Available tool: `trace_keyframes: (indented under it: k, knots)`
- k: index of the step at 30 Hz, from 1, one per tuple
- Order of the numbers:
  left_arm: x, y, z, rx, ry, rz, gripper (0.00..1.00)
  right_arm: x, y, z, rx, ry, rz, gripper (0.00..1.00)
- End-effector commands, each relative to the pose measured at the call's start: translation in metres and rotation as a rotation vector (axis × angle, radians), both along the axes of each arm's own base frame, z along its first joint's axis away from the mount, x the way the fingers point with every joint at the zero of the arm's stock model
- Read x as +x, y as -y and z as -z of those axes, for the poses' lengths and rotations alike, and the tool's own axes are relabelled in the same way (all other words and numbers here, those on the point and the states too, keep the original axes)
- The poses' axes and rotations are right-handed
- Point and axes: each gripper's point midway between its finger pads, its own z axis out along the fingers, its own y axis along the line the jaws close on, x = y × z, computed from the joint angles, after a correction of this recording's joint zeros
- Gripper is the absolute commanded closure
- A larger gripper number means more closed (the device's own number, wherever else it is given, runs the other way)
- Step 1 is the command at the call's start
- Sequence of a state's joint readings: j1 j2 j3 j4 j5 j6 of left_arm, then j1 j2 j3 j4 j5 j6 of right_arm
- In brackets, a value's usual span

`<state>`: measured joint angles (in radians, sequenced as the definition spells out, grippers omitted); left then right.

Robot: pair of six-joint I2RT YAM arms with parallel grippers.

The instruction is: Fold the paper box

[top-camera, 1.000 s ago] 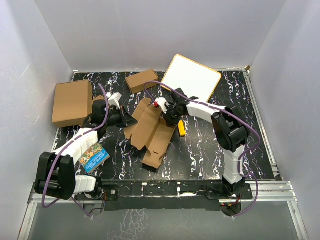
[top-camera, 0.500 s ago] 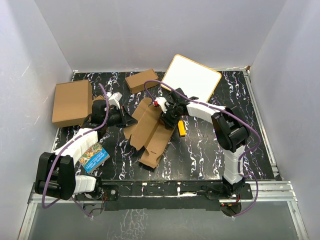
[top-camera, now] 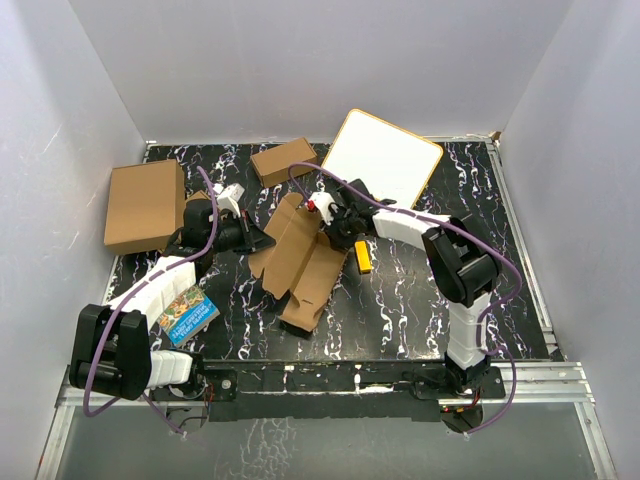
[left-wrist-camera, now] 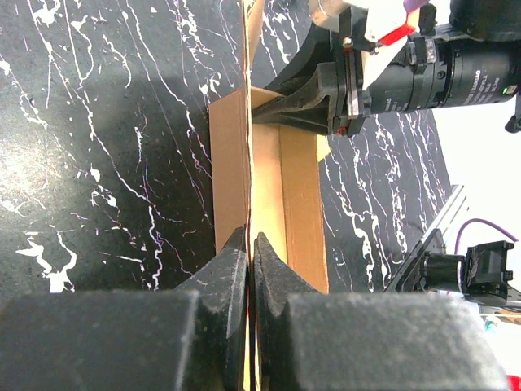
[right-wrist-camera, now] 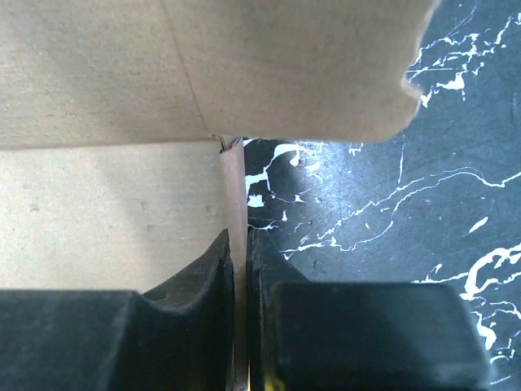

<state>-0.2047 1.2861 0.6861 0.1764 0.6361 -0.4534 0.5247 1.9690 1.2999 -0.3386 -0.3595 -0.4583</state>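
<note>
The box (top-camera: pixel 303 265), not yet folded, lies open in the middle of the table (top-camera: pixel 430 290) between the two arms. Its near end sits slightly further left than a second ago, after the right arm edged toward the far side. The left end effector (left-wrist-camera: pixel 250 238) stays clamped on a panel standing on edge, and the right end effector (right-wrist-camera: pixel 238 236) is pinched narrow on a thin side flap, a hold that suggests the walls are being raised, with the lid still to come.

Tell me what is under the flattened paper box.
Only the black marbled table shows around the paper box, which lies partly unfolded on it. A small yellow object sits beside its right edge. Anything beneath the cardboard panels is covered and cannot be seen.
</note>
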Motion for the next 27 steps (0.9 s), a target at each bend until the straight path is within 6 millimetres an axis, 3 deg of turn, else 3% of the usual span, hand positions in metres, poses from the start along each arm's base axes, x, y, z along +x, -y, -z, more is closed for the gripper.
trace_keyframes:
  k: [1, 5, 9, 12, 17, 18, 20, 22, 27]
  knots:
    - [0.0, 0.001, -0.012, -0.015, 0.039, 0.02, 1.0, 0.019, 0.001, -0.025, 0.007, 0.141, 0.044, 0.92]
    - [0.001, 0.002, -0.012, -0.016, 0.043, 0.022, 1.0, 0.019, -0.001, -0.031, 0.02, 0.14, 0.039, 0.91]
    - [0.001, 0.002, -0.013, -0.014, 0.045, 0.025, 1.0, 0.013, -0.007, -0.04, 0.051, 0.115, 0.01, 0.64]
    - [0.001, 0.001, -0.013, -0.009, 0.047, 0.023, 1.0, 0.015, -0.007, -0.048, 0.056, 0.136, 0.011, 0.58]
    - [0.002, 0.002, -0.014, -0.009, 0.05, 0.032, 1.0, 0.018, -0.003, -0.04, 0.031, 0.146, 0.026, 0.61]
    - [0.002, 0.002, -0.013, -0.008, 0.047, 0.034, 1.0, 0.019, -0.002, -0.038, 0.023, 0.149, 0.031, 0.65]
    - [0.002, 0.002, -0.014, -0.01, 0.051, 0.036, 1.0, 0.021, 0.002, -0.034, 0.006, 0.156, 0.038, 0.83]
    - [0.003, 0.003, -0.015, -0.012, 0.054, 0.037, 1.0, 0.021, 0.004, -0.028, -0.013, 0.152, 0.045, 0.9]
    - [0.005, 0.005, -0.018, -0.021, 0.055, 0.043, 1.0, 0.015, -0.002, -0.028, 0.015, 0.115, 0.02, 0.88]
